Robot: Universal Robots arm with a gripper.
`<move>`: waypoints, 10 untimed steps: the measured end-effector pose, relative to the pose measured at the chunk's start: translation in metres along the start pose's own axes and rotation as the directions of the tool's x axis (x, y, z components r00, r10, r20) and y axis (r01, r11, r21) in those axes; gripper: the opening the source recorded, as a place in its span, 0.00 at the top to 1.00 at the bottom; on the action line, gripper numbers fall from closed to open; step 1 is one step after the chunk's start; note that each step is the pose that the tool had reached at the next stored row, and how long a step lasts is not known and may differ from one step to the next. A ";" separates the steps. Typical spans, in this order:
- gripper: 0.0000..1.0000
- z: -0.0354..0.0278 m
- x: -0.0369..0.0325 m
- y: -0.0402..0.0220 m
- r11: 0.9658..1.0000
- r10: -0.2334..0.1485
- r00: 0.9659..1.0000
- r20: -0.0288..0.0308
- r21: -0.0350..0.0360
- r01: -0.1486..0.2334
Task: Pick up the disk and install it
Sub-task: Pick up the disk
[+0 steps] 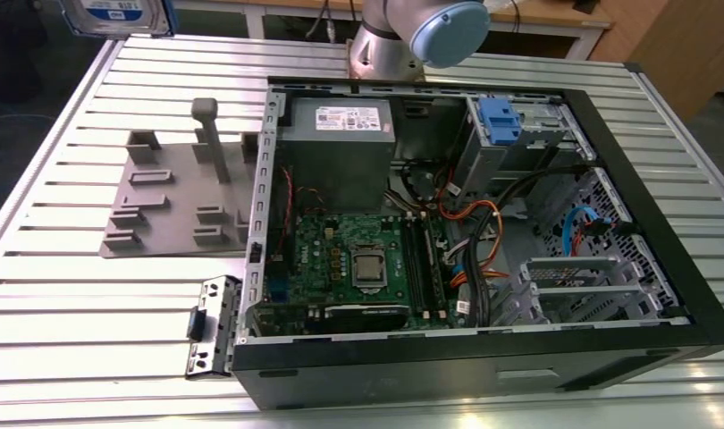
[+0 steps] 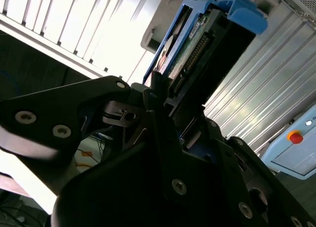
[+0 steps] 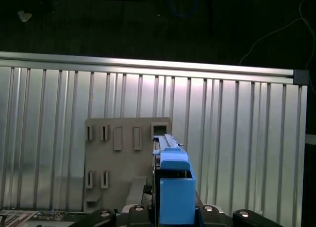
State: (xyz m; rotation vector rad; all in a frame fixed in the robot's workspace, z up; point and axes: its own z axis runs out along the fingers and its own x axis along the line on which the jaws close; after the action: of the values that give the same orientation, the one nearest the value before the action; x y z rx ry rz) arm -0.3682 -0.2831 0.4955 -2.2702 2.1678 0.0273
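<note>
The disk (image 1: 115, 16), a silver drive with a white-and-blue label in a blue carrier, hangs in the air above the table's far corner at the exterior view's left. My gripper (image 2: 170, 89) is shut on it. In the second wrist view the disk (image 2: 207, 34) stands edge-on between the black fingers (image 2: 150, 96), with its connector edge showing. In the first wrist view the disk (image 3: 174, 187) sticks out of my gripper (image 3: 175, 209) over the grey holder plate (image 3: 118, 163). The slotted holder plate (image 1: 177, 192) lies on the table beside the open computer case (image 1: 684, 295).
Inside the case are a grey power supply box (image 1: 336, 134), a green motherboard (image 1: 356, 264), cables, and a grey metal cage with a blue latch (image 1: 500, 121). A small metal bracket (image 1: 213, 326) lies by the case's near corner. The arm's base (image 1: 398, 36) stands behind the case.
</note>
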 end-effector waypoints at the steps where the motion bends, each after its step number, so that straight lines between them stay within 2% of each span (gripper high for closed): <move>1: 0.64 -0.0028 0.0000 0.0000 1.000 0.000 1.000 0.000 0.000 0.000; 10: 0.64 -0.0206 -0.0003 0.0003 1.000 0.000 1.000 0.000 0.000 0.000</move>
State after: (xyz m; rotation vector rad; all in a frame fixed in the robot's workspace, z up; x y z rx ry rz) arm -0.3683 -0.2831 0.5161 -2.2701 2.1676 0.0271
